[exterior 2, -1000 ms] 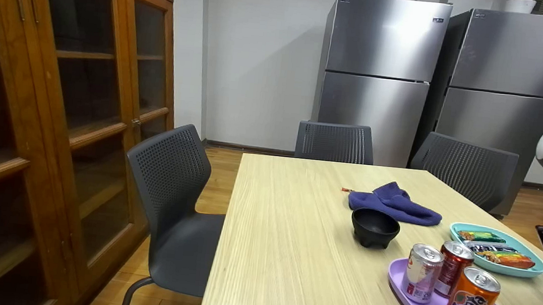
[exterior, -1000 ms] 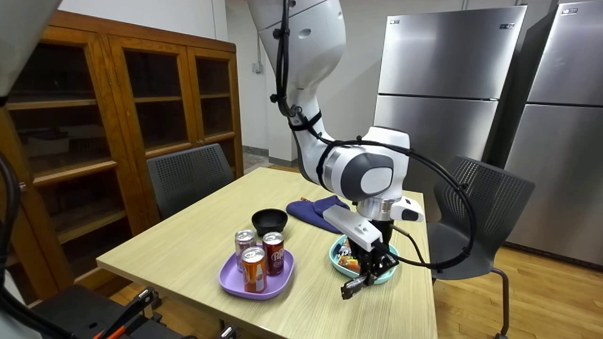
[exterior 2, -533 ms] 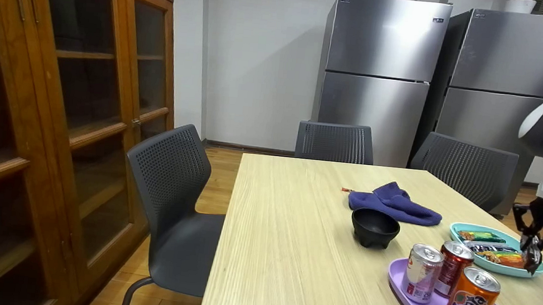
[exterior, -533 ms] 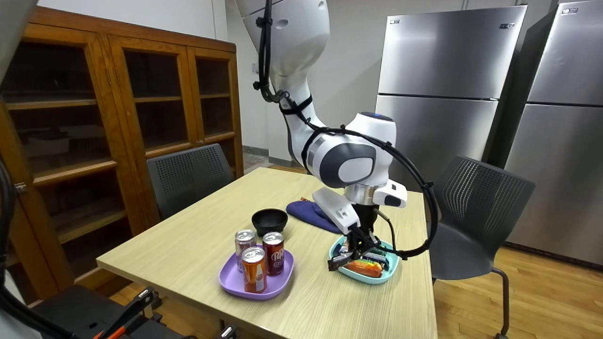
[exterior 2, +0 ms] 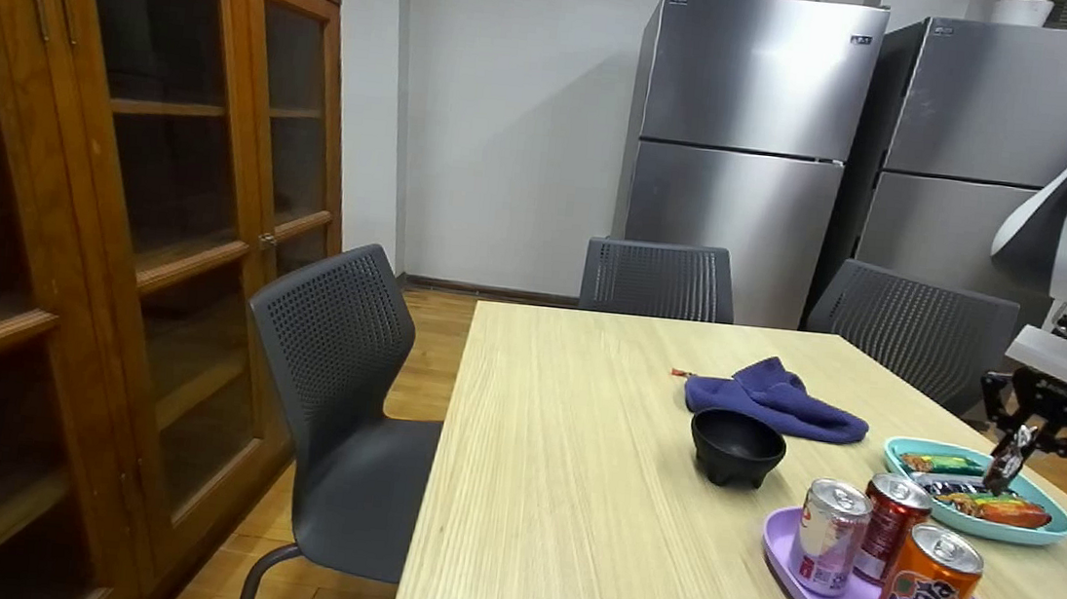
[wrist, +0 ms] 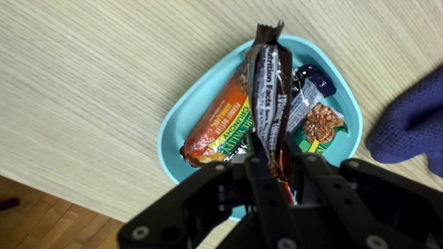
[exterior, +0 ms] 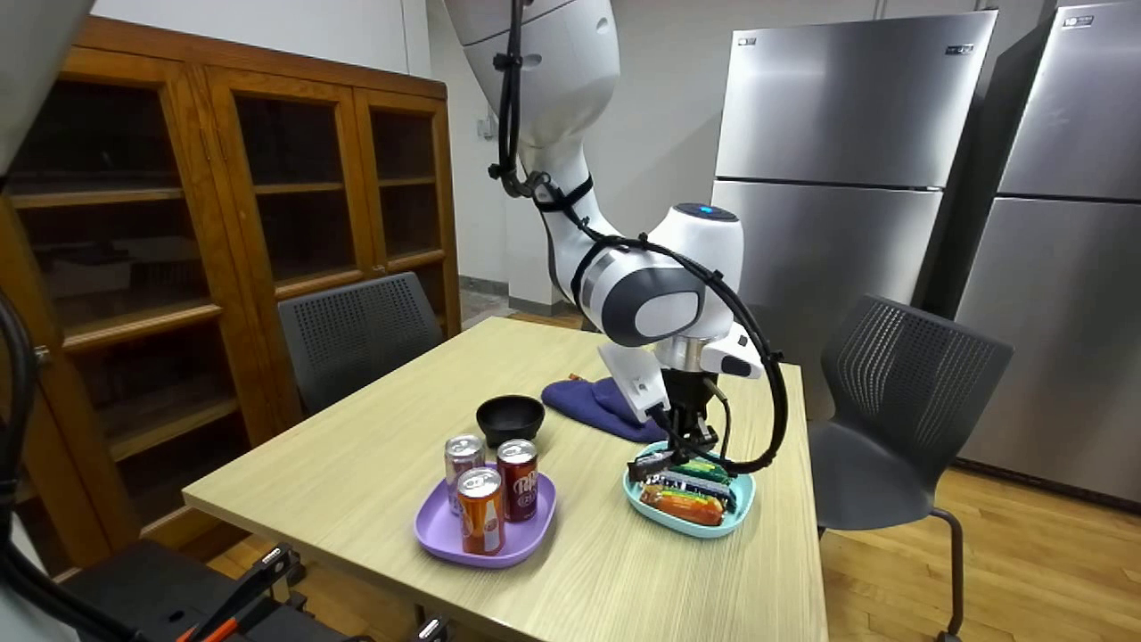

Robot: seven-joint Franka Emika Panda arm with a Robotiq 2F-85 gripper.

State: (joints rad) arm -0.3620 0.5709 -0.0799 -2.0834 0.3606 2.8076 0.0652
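Wrapped bar point(wrist: 270, 86) (brown); clamped in the pincer point(wrist: 274, 140).

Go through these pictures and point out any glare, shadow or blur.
Both exterior views: bright glare on a tall silver steel refrigerator; an exterior view: a slanting shadow on the plain pale wall; wrist view: readable print on the long brown plastic-wrapped bar, shiny highlights on the orange-and-green plastic wrapper, and the black jointed pincer soft, out of focus.
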